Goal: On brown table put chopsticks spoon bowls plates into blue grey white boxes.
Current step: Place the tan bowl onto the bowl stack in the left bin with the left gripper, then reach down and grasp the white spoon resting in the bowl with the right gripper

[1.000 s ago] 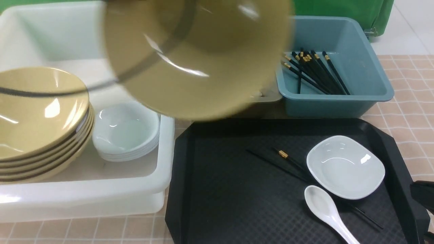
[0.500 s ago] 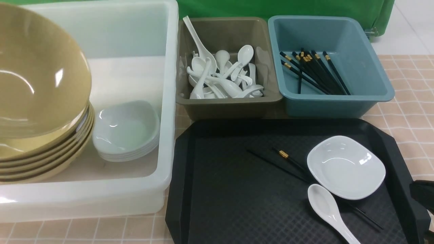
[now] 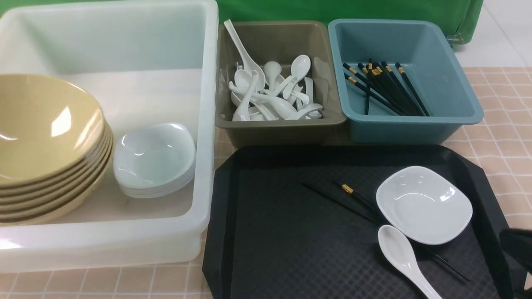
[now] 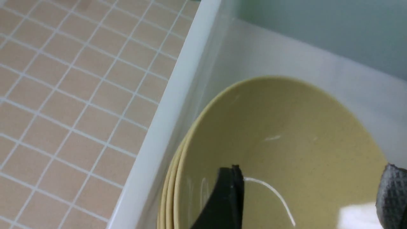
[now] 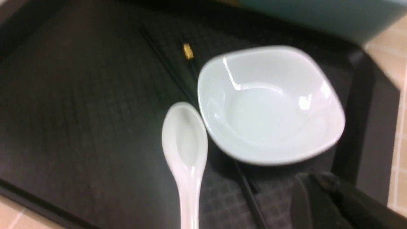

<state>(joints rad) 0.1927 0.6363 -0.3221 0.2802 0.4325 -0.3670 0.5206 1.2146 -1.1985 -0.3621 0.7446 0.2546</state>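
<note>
**Front view.** Shows like sorted with like. At the left of the frame, a white tub (image 3: 203,124) with a stack of bowls (image 3: 45,137) and, just beside it, a stack of plates (image 3: 153,160). At upper middle, a grey bin (image 3: 282,126) heaped with spoons (image 3: 270,95). At upper right, a blue bin (image 3: 415,126) holding sorted chopsticks (image 3: 382,89). Leaves three things unsorted on the black tray (image 3: 270,232) at lower right: a loose plate (image 3: 424,205), a loose spoon (image 3: 401,253) close against its near edge, and loose chopsticks (image 3: 345,195) running under the plate. Catches only a dark sliver of the right pincer (image 3: 516,249) at the right edge, beside the tray's corner. Sets everything on the tiled table (image 3: 503,137).

**Left wrist view.** Looks down into a corner of the tub. Puts the left pincer (image 4: 308,197) at the bottom of the frame, jaws wide apart and gripping nothing, over the hollow of the top bowl (image 4: 279,133). Reads as a release, with that bowl nested level on the stack and needing no further hold.

**Right wrist view.** Blurs somewhat. Centres on the loose plate (image 5: 270,105), with the loose spoon (image 5: 186,143) at lower middle and the loose chopsticks (image 5: 187,52) above. Tucks the right pincer into the lower right corner, seemingly closed together and empty, though the blur leaves that unsure. Suggests lining up for a pick near the plate.
</note>
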